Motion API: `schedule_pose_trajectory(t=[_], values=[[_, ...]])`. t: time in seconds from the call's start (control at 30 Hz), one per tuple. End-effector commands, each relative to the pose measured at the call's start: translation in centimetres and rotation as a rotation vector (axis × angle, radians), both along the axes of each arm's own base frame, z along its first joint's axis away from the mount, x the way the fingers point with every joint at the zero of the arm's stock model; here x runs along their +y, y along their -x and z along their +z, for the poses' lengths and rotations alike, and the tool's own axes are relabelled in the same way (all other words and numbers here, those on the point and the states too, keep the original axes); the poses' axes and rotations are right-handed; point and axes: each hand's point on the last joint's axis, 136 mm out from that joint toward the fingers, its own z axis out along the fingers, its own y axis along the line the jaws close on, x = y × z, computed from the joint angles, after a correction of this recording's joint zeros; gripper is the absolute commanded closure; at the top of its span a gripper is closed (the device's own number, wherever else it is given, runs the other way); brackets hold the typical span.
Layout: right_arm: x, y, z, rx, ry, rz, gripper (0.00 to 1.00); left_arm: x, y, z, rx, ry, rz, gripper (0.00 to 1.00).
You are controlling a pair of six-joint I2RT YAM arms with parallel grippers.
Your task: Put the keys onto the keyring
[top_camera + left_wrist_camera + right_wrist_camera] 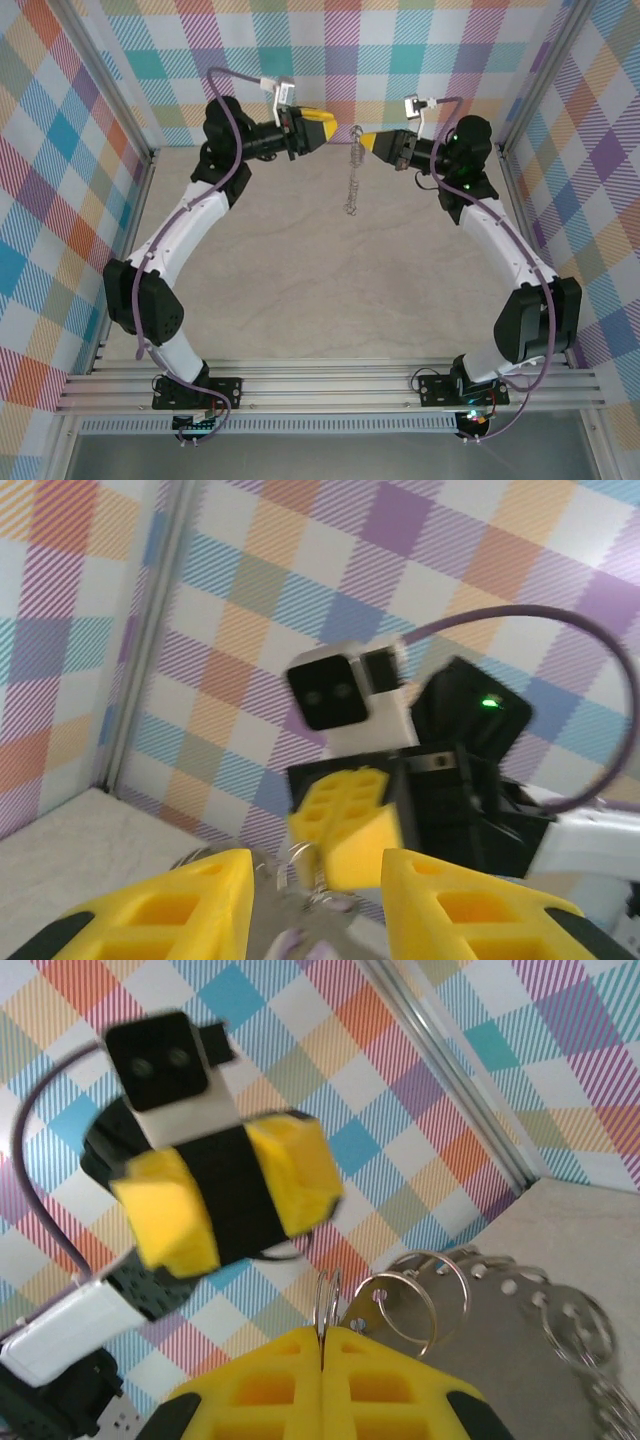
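Note:
The keyring [349, 182] hangs edge-on above the far middle of the table, a thin metal hoop fringed with small silvery pieces. My right gripper [362, 137] is shut on its top. In the right wrist view the shut right gripper [322, 1345] pinches the thin wire of the keyring [323, 1305], with silvery rings [420, 1295] dangling beside it. My left gripper [335, 128] faces it from the left, a short gap away, fingers apart. In the left wrist view the left gripper [318, 900] is open; a blurred pale lilac key [290, 942] sits low in the gap, touching neither finger.
The beige table [300, 280] lies well below both grippers. Plaid walls [340, 60] close the back and sides, with aluminium posts at the corners. A rail [330, 385] carrying the arm bases runs along the near edge.

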Motion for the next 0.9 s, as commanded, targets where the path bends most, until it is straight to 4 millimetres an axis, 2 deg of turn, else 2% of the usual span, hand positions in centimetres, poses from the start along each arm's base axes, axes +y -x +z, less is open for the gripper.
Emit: schedule_pose_trajectory(t=[0.0,0.13,0.23,0.43,0.87], values=[[0.0,1.2,1.2,-0.071,0.025,0.110,1.00,-0.5,1.5,-2.0,0.003,-0.128,-0.162,0.62],[0.0,1.6,1.1,-0.073,0.043,0.172,1.00,-0.7,2.2,-3.2,0.025,-0.216,-0.257,0.62],[0.1,1.5,0.7,-0.061,0.051,0.189,1.00,-0.7,2.1,-3.3,0.034,-0.231,-0.307,0.63],[0.1,1.4,0.0,-0.044,0.054,0.199,1.00,-1.0,0.8,-3.7,0.040,-0.230,-0.310,0.63],[0.4,0.9,-0.8,-0.021,0.048,0.213,1.00,-1.7,0.7,-3.7,0.046,-0.209,-0.360,0.63]])
